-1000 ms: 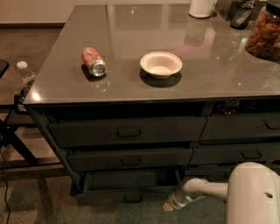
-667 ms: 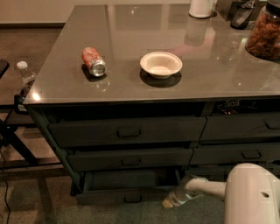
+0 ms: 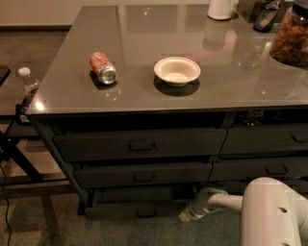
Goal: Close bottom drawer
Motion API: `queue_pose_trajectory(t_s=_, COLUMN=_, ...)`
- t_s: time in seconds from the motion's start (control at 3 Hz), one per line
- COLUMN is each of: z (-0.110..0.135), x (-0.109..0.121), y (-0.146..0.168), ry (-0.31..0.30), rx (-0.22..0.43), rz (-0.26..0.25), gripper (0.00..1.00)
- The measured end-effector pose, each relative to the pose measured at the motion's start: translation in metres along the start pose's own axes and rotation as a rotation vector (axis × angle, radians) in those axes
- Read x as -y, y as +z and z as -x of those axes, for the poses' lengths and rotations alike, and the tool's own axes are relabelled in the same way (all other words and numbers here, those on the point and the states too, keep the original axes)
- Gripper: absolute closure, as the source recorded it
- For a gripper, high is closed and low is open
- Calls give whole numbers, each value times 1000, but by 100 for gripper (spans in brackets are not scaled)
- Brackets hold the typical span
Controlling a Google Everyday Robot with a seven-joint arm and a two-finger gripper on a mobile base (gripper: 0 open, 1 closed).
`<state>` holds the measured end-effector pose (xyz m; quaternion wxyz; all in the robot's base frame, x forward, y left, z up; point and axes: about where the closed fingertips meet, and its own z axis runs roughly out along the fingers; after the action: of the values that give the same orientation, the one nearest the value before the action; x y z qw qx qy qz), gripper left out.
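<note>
The bottom drawer (image 3: 139,209) is the lowest of three wide dark drawers under the counter, with a small dark pull at its middle. It stands pulled out a little, with a dark gap showing above its front. My gripper (image 3: 186,215) is low near the floor at the drawer front's right end, at the tip of the white arm (image 3: 226,202) that reaches in from the lower right. I cannot tell whether it touches the drawer front.
A grey counter (image 3: 240,91) carries a tipped red can (image 3: 102,67), a white bowl (image 3: 176,71), a jar of snacks (image 3: 291,38) and a white container (image 3: 221,8). A narrower drawer stack (image 3: 267,153) is at right. A water bottle (image 3: 28,82) stands at left.
The gripper has moved slightly forward, towards the cabinet, with the bottom drawer's front. The drawer looks a little further in than before.
</note>
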<state>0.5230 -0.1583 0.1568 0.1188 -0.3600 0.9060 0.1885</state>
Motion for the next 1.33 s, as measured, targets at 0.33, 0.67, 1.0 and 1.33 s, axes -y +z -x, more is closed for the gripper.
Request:
queue_pose_trajectory(t_s=0.33, z=-1, x=-1, y=0, ry=0, rx=0, rz=-1, gripper=100)
queue_pose_trajectory(t_s=0.67, z=17, x=16, y=2, ry=-14, rx=18, rz=-26, gripper=100)
queue_pose_trajectory(t_s=1.0, z=17, x=16, y=2, ry=-14, rx=18, rz=-26, gripper=81)
queue_pose_trajectory(t_s=1.33, z=17, x=16, y=2, ry=-14, rx=18, rz=-26, gripper=58)
